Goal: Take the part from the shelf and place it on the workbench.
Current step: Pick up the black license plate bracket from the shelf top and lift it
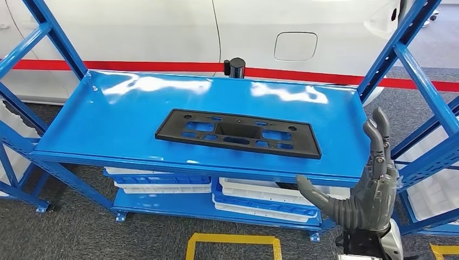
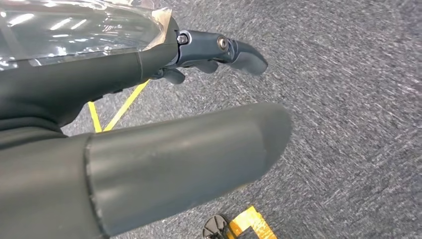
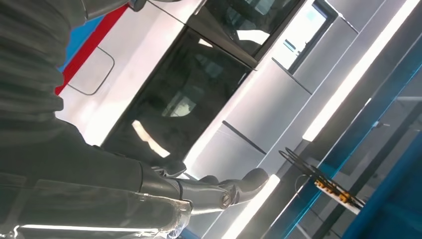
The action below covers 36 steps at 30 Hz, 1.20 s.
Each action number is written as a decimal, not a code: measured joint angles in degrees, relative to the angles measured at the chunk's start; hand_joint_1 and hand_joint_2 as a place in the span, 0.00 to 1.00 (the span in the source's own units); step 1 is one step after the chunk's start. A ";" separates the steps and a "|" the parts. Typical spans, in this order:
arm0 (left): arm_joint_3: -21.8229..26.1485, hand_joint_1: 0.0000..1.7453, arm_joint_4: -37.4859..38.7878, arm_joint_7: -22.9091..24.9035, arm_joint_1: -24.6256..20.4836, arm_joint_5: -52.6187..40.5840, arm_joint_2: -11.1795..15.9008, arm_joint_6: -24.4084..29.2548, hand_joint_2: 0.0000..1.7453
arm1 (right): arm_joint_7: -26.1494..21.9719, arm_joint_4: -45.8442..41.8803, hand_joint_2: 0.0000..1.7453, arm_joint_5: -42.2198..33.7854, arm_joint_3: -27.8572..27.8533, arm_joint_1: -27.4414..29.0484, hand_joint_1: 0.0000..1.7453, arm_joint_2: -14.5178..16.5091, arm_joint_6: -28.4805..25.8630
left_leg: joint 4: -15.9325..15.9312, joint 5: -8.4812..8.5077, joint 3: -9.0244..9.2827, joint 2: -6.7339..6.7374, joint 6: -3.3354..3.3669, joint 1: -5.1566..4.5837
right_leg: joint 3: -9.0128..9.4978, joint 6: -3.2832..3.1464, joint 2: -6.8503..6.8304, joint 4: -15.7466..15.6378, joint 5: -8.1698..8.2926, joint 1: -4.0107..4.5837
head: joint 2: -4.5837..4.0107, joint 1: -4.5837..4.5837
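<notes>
- The part (image 1: 238, 133), a flat black rectangular plate with cut-out slots and holes, lies on the top deck of the blue shelf (image 1: 108, 122), near the middle and nearer the front edge.
- Its long axis runs side to side along the shelf, the right end slightly nearer the robot; no writing on it can be read.
- The right hand (image 1: 367, 187) is raised just off the shelf's front right corner, fingers (image 1: 379, 135) extended upward and thumb spread toward the left, released and holding nothing, well apart from the part.
- The left hand (image 2: 149, 124) hangs over grey carpet (image 2: 348, 99) with yellow floor tape (image 2: 119, 107), fingers stretched out, empty.
- White and blue trays (image 1: 162, 181) sit on the lower deck.
- A white car body (image 1: 162, 32) stands behind a red barrier belt.
</notes>
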 joint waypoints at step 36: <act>0.00 0.00 0.33 0.81 -0.11 -0.66 -0.22 -0.84 0.00 | 1.08 0.26 1.00 2.11 0.02 0.56 0.00 -0.16 0.49 | -0.24 -0.27 0.68 0.29 -1.11 0.49 | 1.51 1.39 -0.01 -3.32 2.27 -0.14 | 0.00 -0.27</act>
